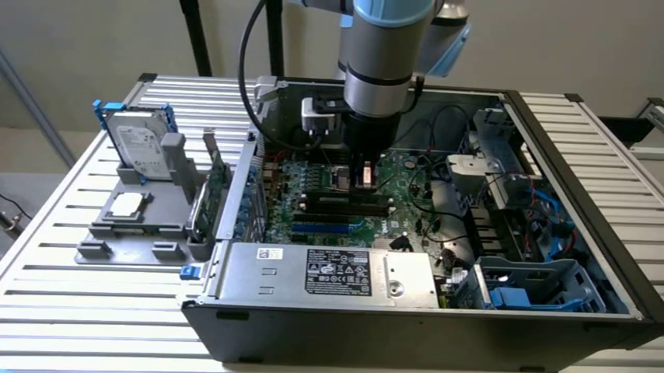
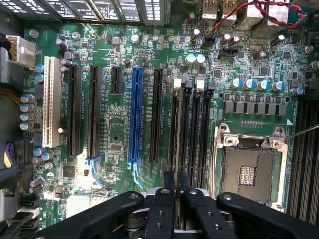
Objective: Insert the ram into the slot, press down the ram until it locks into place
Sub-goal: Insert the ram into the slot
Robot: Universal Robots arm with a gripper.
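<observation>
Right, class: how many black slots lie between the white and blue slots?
3: two long slots next to the white slot, one short slot by the blue slot.

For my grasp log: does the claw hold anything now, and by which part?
The claw holds the ram, pinched across its two flat faces near its upper edge.
</observation>
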